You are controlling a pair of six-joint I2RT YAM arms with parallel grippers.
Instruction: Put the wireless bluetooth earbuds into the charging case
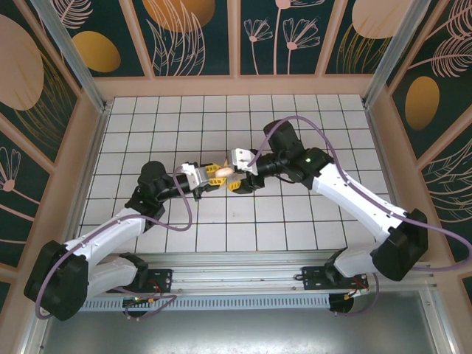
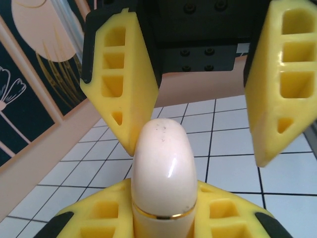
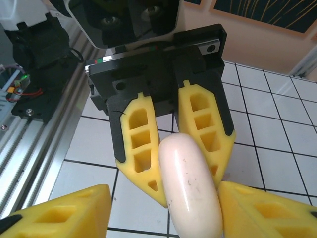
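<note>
left claw (image 2: 163, 210), nearest the lens: clamps pale charging case (image 2: 161, 163) edge-on, rounded end toward right claw (image 2: 198, 153) | right claw: spread wide, fingers flanking the case tip, one just beside it | both raised above white tiled bench (image 2: 233, 183), meeting mid-bench in top view

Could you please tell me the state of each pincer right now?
Left pincer: shut on the charging case.
Right pincer: open around it.

A white tiled tabletop (image 1: 295, 221) lies between dark floral wall panels (image 1: 192, 37) and an aluminium rail (image 1: 243, 267).
</note>
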